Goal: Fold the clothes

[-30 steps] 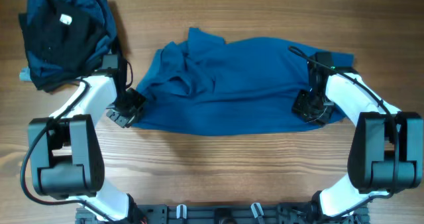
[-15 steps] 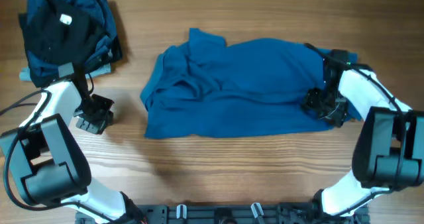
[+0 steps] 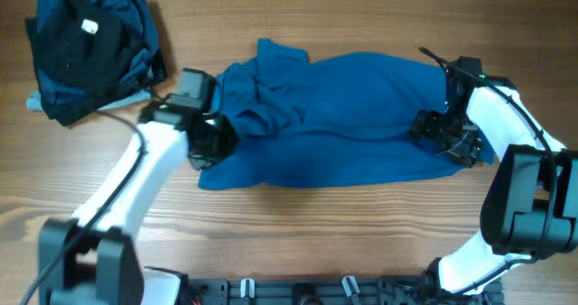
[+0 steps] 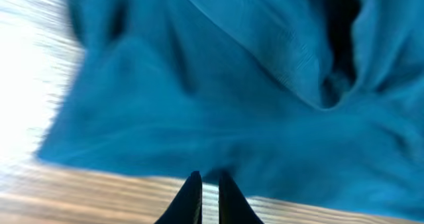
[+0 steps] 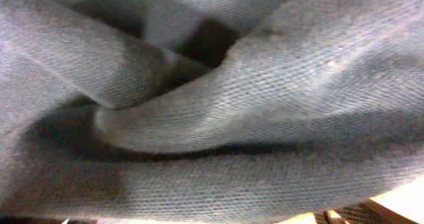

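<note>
Near edge first: blue garment (image 3: 334,115) lies spread across mid tabletop (image 3: 298,224), near hem roughly straight, left third bunched into ridges. Left gripper (image 3: 209,143) sits at the garment's left edge. In the wrist view its jaws are almost together with only a slit between them, tips just over the hem, no cloth visibly caught. Risk: if it pulls now it takes nothing, or snags one layer and drags the bunch tighter. Right gripper (image 3: 444,135) is on the right end of the cloth. Its camera is filled with folds, and its jaws are wide open. Risk: an unknown number of layers pinched when they close, giving a skewed fold. If the arms lift unevenly, the hem twists. Far left, dark clothes pile (image 3: 86,43) sits near the left arm's path, so a wide swing could clip it.
</note>
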Robot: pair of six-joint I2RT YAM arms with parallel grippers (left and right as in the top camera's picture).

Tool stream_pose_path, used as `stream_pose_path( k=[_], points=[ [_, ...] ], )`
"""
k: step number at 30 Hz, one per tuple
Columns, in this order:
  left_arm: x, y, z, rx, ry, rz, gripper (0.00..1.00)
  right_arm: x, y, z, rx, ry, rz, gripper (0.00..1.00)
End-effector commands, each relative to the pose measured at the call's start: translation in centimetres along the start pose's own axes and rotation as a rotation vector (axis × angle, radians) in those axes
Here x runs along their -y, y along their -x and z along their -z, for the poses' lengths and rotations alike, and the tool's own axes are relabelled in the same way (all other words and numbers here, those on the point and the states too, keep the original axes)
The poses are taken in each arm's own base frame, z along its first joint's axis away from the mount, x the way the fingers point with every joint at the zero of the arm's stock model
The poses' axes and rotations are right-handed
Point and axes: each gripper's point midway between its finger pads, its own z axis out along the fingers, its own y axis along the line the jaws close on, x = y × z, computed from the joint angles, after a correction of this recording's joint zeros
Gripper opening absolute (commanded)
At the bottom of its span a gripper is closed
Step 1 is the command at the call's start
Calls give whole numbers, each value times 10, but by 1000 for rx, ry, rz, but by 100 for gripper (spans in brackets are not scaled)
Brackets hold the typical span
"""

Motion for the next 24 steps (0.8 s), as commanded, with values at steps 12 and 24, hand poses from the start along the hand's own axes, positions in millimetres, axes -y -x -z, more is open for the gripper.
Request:
stream_pose_path(
  k=[12,24],
  points=[
    [-44,6,-75,-106,223,68,11,-5,-1,7,-36,28,45,99],
    [-139,59,-47,-52,269,387,9,-2,-1,26,-59,11,39,99]
  ],
)
